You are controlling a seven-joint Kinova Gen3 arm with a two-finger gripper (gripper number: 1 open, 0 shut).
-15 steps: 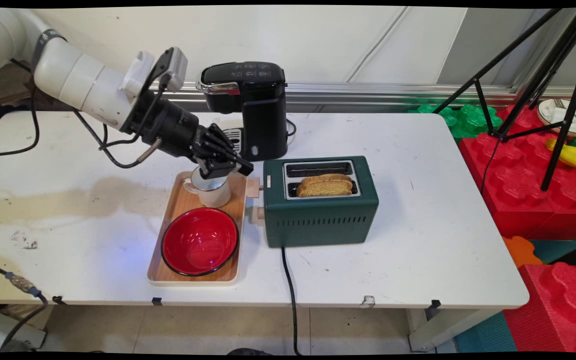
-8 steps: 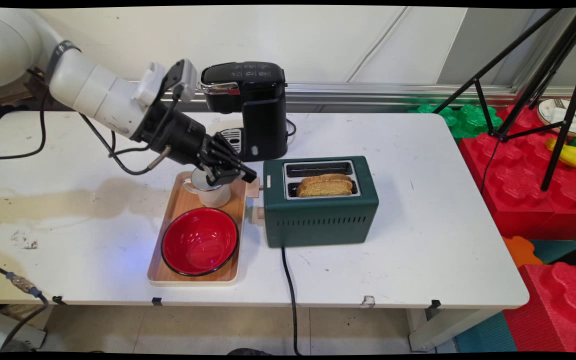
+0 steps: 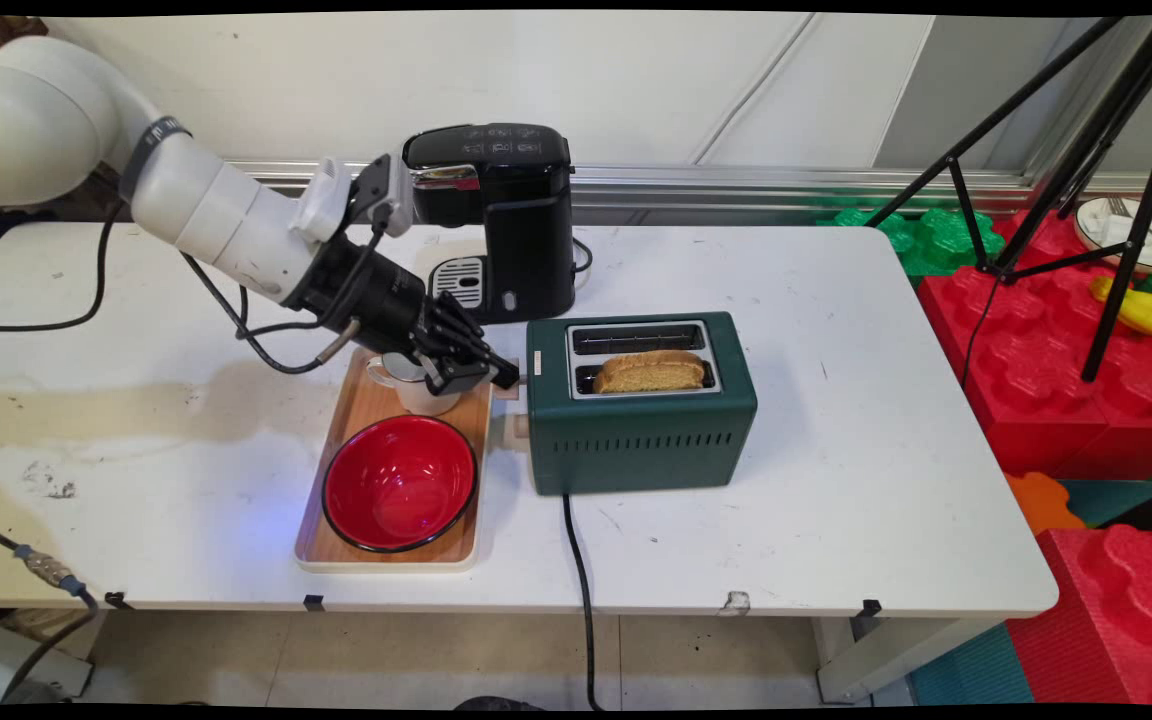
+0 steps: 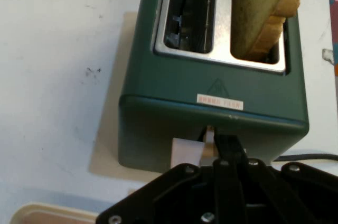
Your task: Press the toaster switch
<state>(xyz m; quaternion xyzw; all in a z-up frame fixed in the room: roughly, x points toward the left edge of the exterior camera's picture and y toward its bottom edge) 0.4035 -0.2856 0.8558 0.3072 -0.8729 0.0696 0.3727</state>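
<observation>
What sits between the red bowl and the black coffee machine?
A white mug, on the wooden tray behind the red bowl. The gripper partly covers it in the main view.

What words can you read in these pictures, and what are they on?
None can be read.
The toaster has a small pale label on its end: blurred.
A faint triangle sign sits above that label.
The coffee machine has button marks on top: too small to read.
</observation>
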